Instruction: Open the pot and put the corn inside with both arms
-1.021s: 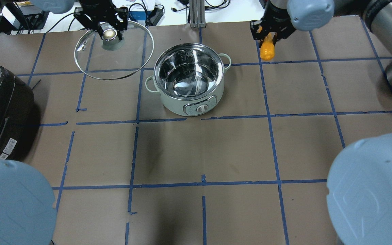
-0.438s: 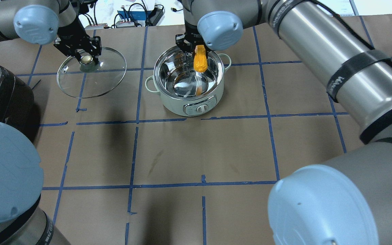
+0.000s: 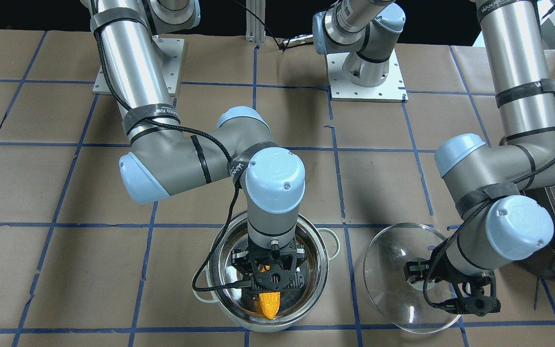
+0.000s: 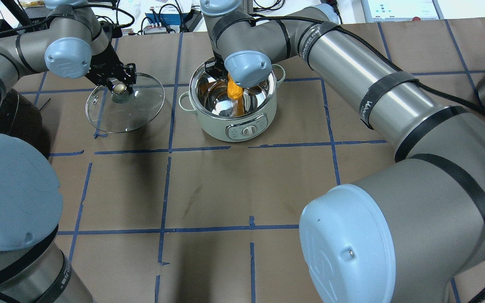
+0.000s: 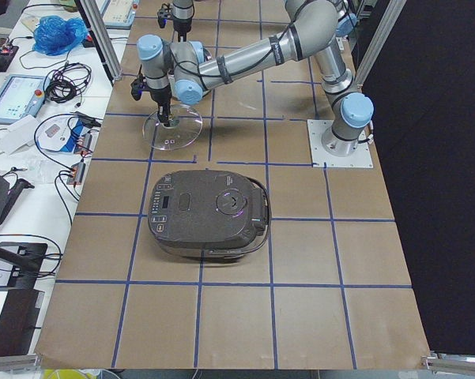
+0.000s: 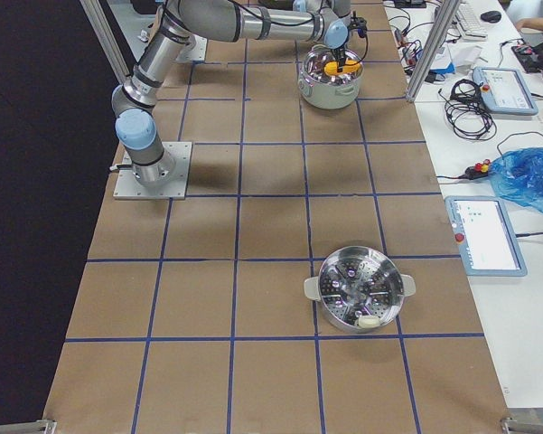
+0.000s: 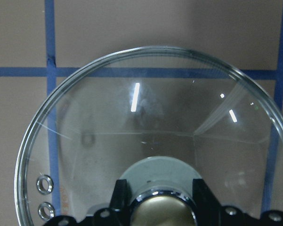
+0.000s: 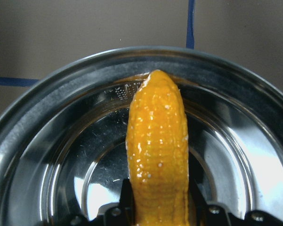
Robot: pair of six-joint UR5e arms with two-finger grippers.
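A: What sits toward the left end of the tabletop (image 4: 267, 189)?
B: A dark rice cooker (image 5: 209, 213), closed, well in from that left edge.
A: And next along?
B: The glass lid (image 4: 135, 113). It is off the pot and near the far edge, the one away from the robot's bases. The left claw (image 4: 119, 86) is closed on its round knob (image 7: 162, 212), one finger on each side. The lid hangs tilted. Whether its low rim touches the brown paper I cannot tell.
A: Where is the pot?
B: The pot (image 4: 213, 124) stands open about midway along the tabletop, near that same far edge. It is just beside the lid but apart from it, and its dial faces the robot.
A: The corn?
B: The corn (image 8: 157, 141) is inside the pot's mouth, tapered tip down, close to the wall on the far side. The right claw (image 3: 268, 288) is clamped on its thick end. Whether the tip touches the bottom I cannot tell.
A: Anything at the right end?
B: A steel steamer pot (image 6: 339, 321) near the right edge, well apart from the rest.
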